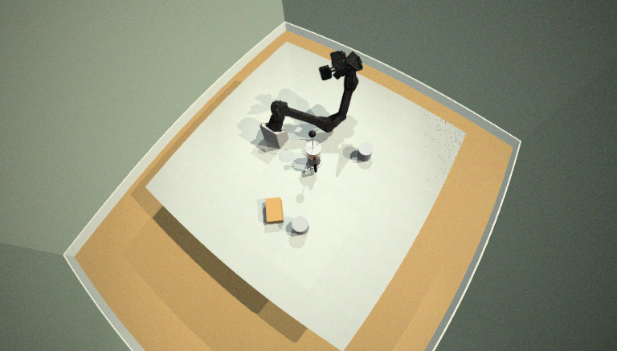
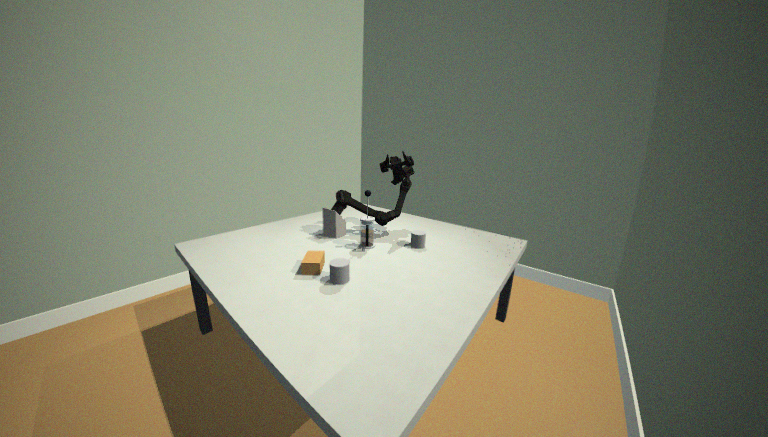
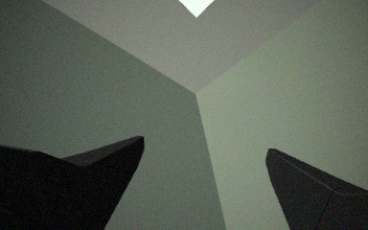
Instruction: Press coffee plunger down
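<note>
Item: coffee press [image 2: 367, 234], glass body, upright on the white table [image 2: 396, 319], just in front of the arm's grey base block [image 2: 333, 223]. Plunger [image 2: 367, 193]: black knob on a thin rod, raised high above the lid. Gripper [image 3: 205, 158]: lifted well above and behind the press, pointed up at the wall corner; fingers spread wide, nothing between them. Also on the table: orange block [image 2: 312, 262] beside a grey cylinder [image 2: 339, 270]; second grey cylinder [image 2: 417, 239] to the right of the press, apart from it
</note>
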Available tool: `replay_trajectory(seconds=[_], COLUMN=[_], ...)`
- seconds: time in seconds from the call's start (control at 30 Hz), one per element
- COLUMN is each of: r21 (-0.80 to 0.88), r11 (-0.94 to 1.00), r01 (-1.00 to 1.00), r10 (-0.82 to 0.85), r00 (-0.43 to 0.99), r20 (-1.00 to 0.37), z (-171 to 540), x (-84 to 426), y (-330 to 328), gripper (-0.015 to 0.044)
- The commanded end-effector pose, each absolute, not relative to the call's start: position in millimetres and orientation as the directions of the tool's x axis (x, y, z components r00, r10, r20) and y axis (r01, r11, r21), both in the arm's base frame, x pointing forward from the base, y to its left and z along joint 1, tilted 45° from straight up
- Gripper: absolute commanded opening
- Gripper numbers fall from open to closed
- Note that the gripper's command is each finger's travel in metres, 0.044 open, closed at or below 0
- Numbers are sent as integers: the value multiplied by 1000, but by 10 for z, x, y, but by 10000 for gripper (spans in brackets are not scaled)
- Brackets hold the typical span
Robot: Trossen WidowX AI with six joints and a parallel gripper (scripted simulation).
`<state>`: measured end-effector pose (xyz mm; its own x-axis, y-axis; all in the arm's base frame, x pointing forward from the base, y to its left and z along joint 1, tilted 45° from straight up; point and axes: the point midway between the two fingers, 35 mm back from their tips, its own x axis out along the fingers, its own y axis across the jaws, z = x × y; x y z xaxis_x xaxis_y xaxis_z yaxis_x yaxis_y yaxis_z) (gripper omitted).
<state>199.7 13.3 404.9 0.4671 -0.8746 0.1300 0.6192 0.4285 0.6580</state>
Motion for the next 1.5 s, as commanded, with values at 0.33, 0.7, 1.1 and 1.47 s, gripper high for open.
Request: replay_trajectory(seconds=[0.33,0.7,1.1,1.47], r21=[670,678,629,649], r11=[400,384,478,717], r01=[625,626,613,254], r10=[-854,-802,-565,106], r00=[519,590,763,881], r20=[25,-90,-315,-462], z=[4156,4087,3566,2504], x=[1422,1101,1075,1667], y=[-275,-731,-1398,-1593], gripper=[440,440,440,440])
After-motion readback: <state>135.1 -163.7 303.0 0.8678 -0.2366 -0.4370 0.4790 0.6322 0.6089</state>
